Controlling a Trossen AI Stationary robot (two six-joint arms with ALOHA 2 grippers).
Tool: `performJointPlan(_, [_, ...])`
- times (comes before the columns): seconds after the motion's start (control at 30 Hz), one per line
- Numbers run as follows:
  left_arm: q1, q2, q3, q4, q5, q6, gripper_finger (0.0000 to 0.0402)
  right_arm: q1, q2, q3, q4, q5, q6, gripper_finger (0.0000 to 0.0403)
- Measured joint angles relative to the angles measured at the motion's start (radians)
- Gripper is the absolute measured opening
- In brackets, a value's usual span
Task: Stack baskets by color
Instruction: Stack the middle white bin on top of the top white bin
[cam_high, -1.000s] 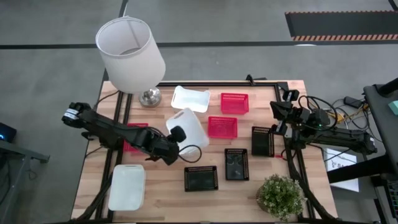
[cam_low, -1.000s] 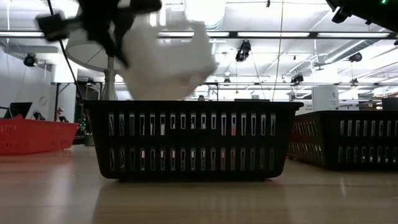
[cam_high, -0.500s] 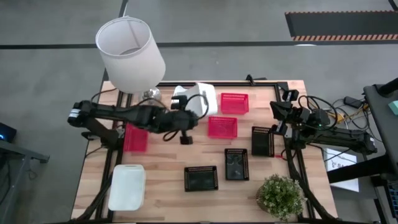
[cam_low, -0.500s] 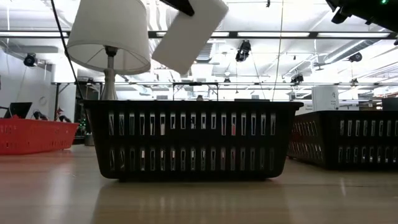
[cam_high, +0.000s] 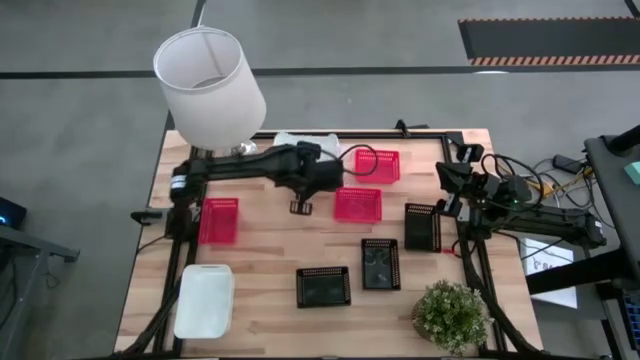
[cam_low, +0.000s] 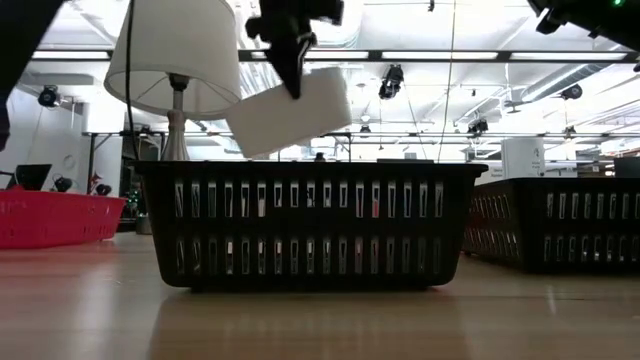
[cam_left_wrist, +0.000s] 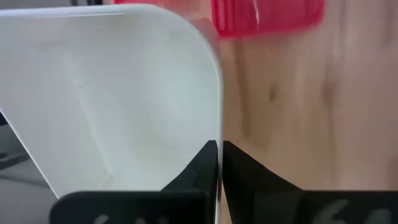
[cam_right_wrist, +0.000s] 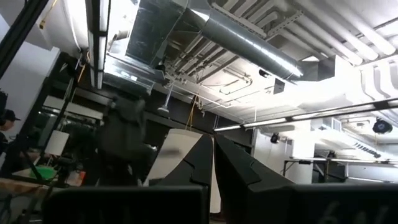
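My left gripper (cam_left_wrist: 219, 163) is pinched on the rim of a white basket (cam_left_wrist: 118, 93), and only a thin wall is between my fingers. Being tilted in the air, the basket could twist or slip out if I swing fast. It could also land crooked on the white basket (cam_high: 290, 142) lying just past my wrist, beside the lamp (cam_high: 210, 85).

Nearest, well in front of the lamp, lie another white basket (cam_high: 205, 300) and 2 black ones (cam_high: 323, 286) (cam_high: 381, 264). A third black one (cam_high: 422, 226) sits beside them. Closer to the lamp are 3 red ones (cam_high: 218, 220) (cam_high: 358, 204) (cam_high: 377, 166). My right gripper (cam_right_wrist: 213, 163) is pressed together, empty, parked far right of the lamp.
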Motion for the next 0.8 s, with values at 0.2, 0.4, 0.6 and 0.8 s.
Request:
performJointPlan(0.2, [0.077,0.032,0.014,-0.036,0.000,0.200,0.0000,0.000,0.000,0.000,0.015,0.000,-0.014,0.0009])
performJointPlan(0.4, [0.122,0.032,0.003,-0.032,0.003,0.217,0.0000,0.000,0.000,0.000,0.023,0.000,-0.049,0.0009])
performJointPlan(0.6, [0.139,0.032,-0.055,0.083,0.028,0.230,0.0000,0.000,0.000,0.000,0.024,0.000,-0.051,0.0009])
performJointPlan(0.8, [0.155,0.032,-0.116,0.134,0.027,0.230,0.0000,0.000,0.000,0.000,0.024,0.000,-0.050,0.0009])
